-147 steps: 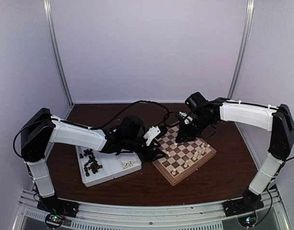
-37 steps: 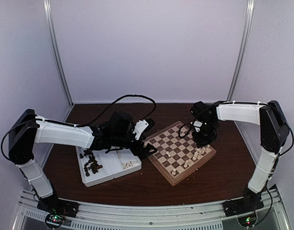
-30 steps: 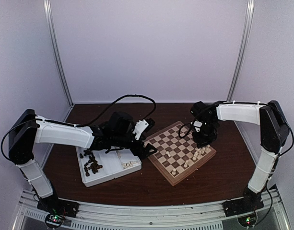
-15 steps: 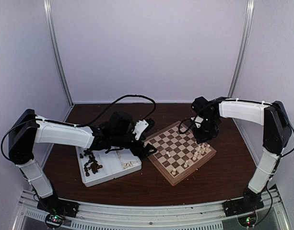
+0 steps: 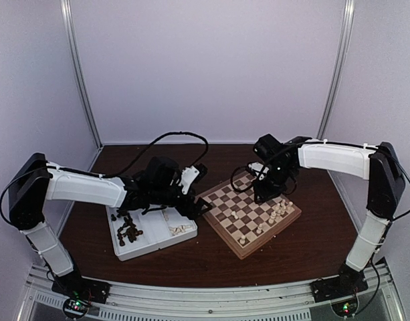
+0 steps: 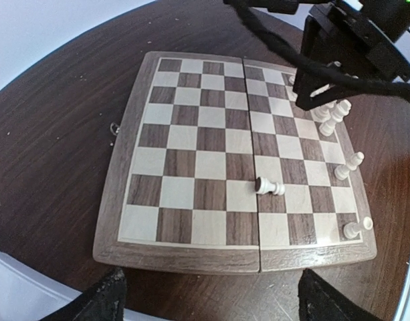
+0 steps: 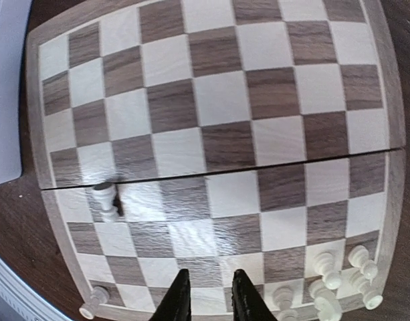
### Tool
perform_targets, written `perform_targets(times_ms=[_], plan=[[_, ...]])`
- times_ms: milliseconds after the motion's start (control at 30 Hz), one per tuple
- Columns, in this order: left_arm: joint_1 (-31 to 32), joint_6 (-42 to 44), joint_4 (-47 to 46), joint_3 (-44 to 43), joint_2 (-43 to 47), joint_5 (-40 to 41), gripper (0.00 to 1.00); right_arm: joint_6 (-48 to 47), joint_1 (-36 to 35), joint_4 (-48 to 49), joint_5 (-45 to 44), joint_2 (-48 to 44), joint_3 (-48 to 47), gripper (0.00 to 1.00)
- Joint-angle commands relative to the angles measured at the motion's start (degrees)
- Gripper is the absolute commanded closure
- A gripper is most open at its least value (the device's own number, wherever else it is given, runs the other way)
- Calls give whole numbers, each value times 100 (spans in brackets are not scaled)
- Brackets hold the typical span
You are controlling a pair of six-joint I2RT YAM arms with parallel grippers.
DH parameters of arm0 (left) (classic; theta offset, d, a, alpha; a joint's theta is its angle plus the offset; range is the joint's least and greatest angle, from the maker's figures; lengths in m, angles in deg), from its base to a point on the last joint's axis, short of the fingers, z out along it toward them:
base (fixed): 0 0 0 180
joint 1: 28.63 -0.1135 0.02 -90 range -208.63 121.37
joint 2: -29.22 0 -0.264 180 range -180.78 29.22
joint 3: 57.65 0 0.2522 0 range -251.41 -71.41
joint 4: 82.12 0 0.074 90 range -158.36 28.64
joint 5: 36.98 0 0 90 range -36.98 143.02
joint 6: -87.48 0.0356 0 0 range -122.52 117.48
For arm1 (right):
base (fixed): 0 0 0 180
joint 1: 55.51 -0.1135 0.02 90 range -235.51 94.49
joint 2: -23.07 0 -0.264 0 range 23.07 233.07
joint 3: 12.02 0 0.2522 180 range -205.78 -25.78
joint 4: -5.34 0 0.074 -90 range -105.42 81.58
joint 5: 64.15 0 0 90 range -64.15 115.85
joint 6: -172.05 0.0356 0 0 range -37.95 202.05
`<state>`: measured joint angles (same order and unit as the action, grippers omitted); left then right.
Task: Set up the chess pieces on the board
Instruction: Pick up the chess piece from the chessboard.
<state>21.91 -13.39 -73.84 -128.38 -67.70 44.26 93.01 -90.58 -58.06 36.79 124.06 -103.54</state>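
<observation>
The board [image 5: 271,235] lies right of centre, turned diagonally. Several cream-white chess pieces [image 5: 279,212] stand along its right side; one white piece [image 6: 268,186] lies on its side near mid-board, and shows in the right wrist view [image 7: 106,200] too. Dark brown pieces [image 5: 128,227] lie piled in the tray. My left gripper [image 5: 200,206] hovers at the board's left corner, wide open and empty [image 6: 215,309]. My right gripper [image 5: 263,194] hangs over the board's far side; its fingers [image 7: 179,299] stand a narrow gap apart with nothing between them.
A white two-compartment tray [image 5: 154,242] sits left of the board, with a few white pieces [image 5: 179,229] in its right compartment. Black cables loop behind both arms. Dark wooden table all round, with walls at the back and sides.
My right gripper has lifted off the white pieces at the board's right side and moved left, towards the far side. My left gripper has drawn back slightly to the left.
</observation>
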Motion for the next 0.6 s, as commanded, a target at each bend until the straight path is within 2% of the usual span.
perform_targets(times_ms=[0,267,567], plan=[[-93,-105,-366,255,373,158,11,175,-310,450,282,23,-125,77],[-210,-192,-474,576,675,237,11,158,-795,964,350,289,-110,74],[-264,-174,-507,790,890,295,11,52,-1106,1453,-256,404,224,71]])
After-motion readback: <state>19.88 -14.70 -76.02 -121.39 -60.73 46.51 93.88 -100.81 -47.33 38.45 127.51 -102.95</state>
